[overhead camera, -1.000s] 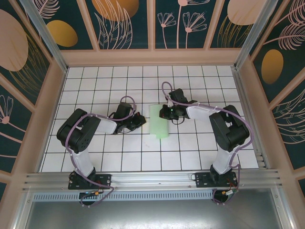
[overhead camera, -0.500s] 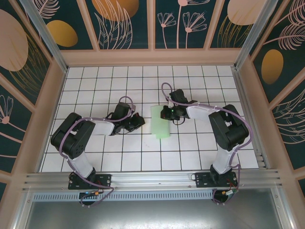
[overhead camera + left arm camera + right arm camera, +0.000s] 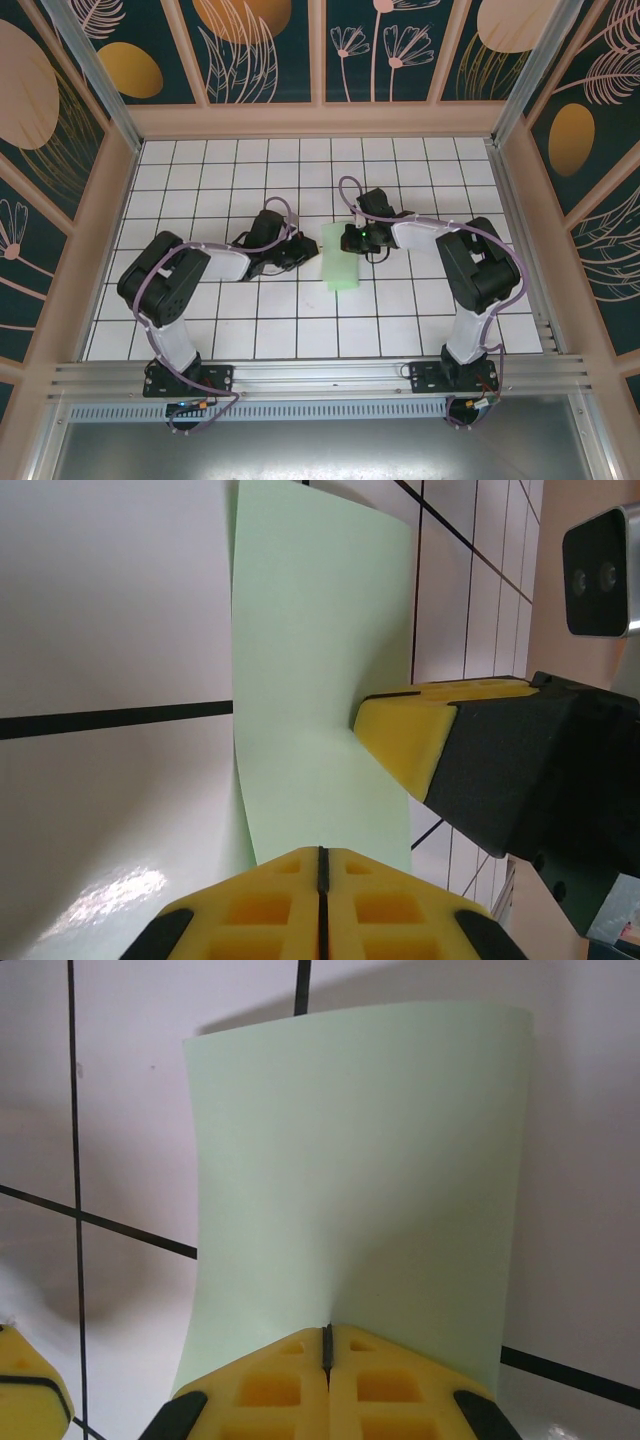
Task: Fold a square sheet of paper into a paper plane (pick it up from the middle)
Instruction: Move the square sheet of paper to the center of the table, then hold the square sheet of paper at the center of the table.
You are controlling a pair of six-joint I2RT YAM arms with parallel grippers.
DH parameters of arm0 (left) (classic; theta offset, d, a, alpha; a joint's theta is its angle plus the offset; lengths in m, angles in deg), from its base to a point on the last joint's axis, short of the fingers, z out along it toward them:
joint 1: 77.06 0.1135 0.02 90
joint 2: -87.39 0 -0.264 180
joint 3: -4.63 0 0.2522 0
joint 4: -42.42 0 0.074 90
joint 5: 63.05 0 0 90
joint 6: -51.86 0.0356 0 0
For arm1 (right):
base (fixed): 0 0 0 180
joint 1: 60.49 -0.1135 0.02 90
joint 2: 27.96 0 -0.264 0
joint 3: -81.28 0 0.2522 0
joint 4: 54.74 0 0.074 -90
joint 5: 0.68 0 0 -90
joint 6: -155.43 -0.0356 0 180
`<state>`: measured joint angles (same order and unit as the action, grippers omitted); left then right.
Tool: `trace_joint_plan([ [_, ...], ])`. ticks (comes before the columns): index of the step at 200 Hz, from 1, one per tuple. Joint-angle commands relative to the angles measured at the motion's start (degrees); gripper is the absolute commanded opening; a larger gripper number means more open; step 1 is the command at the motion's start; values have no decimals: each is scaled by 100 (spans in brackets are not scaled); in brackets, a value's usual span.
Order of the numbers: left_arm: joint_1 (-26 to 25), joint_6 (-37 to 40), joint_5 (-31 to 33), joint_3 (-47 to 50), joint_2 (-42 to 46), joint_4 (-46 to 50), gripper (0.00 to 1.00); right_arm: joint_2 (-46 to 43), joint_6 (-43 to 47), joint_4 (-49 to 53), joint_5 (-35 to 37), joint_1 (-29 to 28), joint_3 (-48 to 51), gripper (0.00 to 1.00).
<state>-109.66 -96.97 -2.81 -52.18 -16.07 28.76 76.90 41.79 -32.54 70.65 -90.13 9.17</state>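
Two grippers, both closed
Right gripper (image 3: 327,1332) pinches the square sheet of paper (image 3: 360,1180); left gripper (image 3: 322,852) sits at its opposite edge.

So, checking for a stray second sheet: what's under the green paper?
White gridded tabletop shows around the green paper sheet, pinched in from its edge by the right gripper. Whatever lies directly beneath is covered by the sheet.
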Motion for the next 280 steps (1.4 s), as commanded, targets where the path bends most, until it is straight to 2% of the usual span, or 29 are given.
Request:
trace_joint_plan([
  [1,-11,-60,34,-184,-138,-26,11,108,185,175,123,29,68,0],
  [86,-13,-103,264,-333,-305,127,10,143,351,298,249,27,79,0],
  [152,-31,-235,-161,-480,-505,-334,11,209,325,324,253,29,51,0],
  [224,-175,-88,-102,-1074,-985,197,12,306,186,366,252,3,8,0],
  [280,-184,-14,-99,-1180,-1163,476,11,326,-91,377,123,-38,-77,0],
])
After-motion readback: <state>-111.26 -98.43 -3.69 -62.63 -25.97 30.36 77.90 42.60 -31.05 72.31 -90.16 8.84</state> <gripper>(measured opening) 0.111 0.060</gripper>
